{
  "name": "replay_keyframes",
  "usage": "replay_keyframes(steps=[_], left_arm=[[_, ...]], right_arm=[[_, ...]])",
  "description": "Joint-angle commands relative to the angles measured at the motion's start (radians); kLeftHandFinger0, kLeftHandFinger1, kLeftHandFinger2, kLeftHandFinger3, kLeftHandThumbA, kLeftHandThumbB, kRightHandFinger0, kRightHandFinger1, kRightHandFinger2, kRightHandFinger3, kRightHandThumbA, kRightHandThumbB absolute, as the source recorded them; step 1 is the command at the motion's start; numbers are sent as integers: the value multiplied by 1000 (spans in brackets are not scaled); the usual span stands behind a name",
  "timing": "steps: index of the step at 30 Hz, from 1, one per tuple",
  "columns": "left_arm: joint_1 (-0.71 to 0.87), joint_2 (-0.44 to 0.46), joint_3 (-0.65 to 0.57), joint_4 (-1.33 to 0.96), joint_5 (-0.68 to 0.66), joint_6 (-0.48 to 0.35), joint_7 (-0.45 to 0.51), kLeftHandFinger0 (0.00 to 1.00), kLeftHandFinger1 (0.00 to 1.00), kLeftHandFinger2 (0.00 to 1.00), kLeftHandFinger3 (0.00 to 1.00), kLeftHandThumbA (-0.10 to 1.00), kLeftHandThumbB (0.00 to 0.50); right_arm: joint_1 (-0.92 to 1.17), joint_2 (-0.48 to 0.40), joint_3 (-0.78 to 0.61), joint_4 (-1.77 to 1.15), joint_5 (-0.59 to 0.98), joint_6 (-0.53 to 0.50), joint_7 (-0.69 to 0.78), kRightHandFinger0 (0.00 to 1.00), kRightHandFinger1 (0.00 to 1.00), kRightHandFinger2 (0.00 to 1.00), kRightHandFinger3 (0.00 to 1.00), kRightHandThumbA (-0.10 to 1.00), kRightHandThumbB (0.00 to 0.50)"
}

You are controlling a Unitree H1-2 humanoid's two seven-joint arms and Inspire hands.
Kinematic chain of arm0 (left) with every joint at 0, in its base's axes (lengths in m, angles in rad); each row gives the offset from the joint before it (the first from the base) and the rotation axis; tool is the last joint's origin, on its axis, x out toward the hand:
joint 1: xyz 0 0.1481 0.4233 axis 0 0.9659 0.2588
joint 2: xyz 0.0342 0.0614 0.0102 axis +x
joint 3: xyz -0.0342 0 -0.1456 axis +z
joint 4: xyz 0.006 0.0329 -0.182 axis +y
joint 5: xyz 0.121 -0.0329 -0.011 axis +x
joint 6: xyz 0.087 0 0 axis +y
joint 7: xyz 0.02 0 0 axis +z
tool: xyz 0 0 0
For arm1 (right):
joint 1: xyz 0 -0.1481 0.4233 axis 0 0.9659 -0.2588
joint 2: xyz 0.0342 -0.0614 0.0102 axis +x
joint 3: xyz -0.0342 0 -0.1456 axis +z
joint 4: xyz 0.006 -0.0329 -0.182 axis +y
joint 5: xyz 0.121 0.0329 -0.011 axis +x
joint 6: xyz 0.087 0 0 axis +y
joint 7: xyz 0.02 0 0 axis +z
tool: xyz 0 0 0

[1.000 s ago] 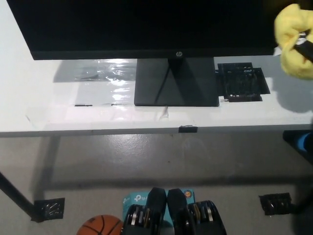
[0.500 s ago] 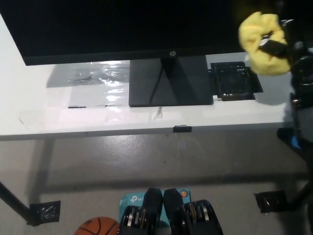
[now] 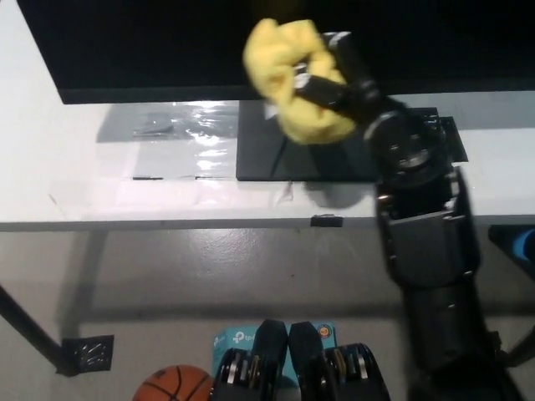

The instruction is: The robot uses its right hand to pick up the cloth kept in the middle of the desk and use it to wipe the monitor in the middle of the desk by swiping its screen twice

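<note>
My black right hand (image 3: 334, 83) is shut on a crumpled yellow cloth (image 3: 288, 79), held in front of the lower middle of the dark monitor screen (image 3: 167, 42). The cloth covers the screen's bottom edge and the top of the monitor stand (image 3: 276, 150). Whether the cloth touches the screen I cannot tell. My right arm (image 3: 422, 234) rises from the bottom right across the desk's front edge. My left hand is out of view.
The white desk (image 3: 125, 196) carries a clear plastic sheet (image 3: 180, 129) left of the stand and a black mat (image 3: 447, 134) at the right, partly behind my arm. On the floor lie a basketball (image 3: 171, 384) and a black foot plate (image 3: 84, 355).
My right hand has carried the yellow cloth leftward from the screen's right edge to its middle. The arm now reaches far into view. The camera has shifted a little.
</note>
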Motion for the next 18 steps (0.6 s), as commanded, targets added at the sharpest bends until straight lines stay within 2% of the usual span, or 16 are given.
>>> replay_keyframes(steps=[1, 2, 5, 7, 9, 12, 13, 14, 15, 16, 18], left_arm=[[12, 13, 3, -7, 14, -24, 1, 546, 557, 693, 909, 66, 16], [13, 12, 4, -16, 12, -9, -3, 553, 563, 705, 912, 75, 15], [18, 9, 2, -32, 15, 1, -2, 556, 566, 711, 910, 78, 16], [15, 9, 2, -17, 17, -19, 5, 541, 553, 698, 899, 70, 17], [12, 10, -5, 1, 21, -36, 7, 541, 556, 697, 901, 67, 11], [21, 5, -1, -8, 12, -32, 7, 539, 552, 689, 900, 66, 14], [21, 5, -1, -11, 16, -31, 8, 539, 551, 688, 898, 65, 15], [23, 3, 2, -12, 8, -31, 6, 537, 549, 686, 895, 61, 17], [23, 2, 2, -11, 7, -32, 7, 537, 548, 685, 894, 58, 18], [23, 1, 0, -10, 12, -31, 9, 537, 548, 684, 894, 57, 17], [26, -4, 0, -18, 15, -18, 12, 536, 549, 684, 897, 55, 16]], right_arm=[[-44, 30, -10, -28, -52, -4, 52, 0, 0, 229, 38, -100, 117], [-51, 36, -5, -20, -44, -4, 47, 0, 0, 229, 17, -100, 130], [-64, 62, -25, -6, -60, -4, 49, 0, 0, 216, 131, -100, 127], [-87, 83, -45, 14, -78, -4, 49, 0, 2, 237, 157, -100, 129], [-106, 108, -82, 34, -82, -4, 44, 0, 0, 177, 243, -100, 96], [-118, 123, -128, 51, -96, -4, 56, 0, 0, 185, 259, -100, 103], [-125, 130, -152, 63, -105, -4, 50, 0, 0, 214, 335, -100, 115], [-136, 122, -177, 91, -96, -4, 53, 0, 0, 185, 256, -100, 103], [-139, 123, -183, 95, -101, -4, 57, 0, 0, 192, 251, -100, 105], [-143, 119, -186, 103, -89, -4, 54, 0, 0, 184, 161, -100, 110], [-149, 108, -194, 112, -70, -4, 43, 0, 0, 254, 99, -100, 116]])
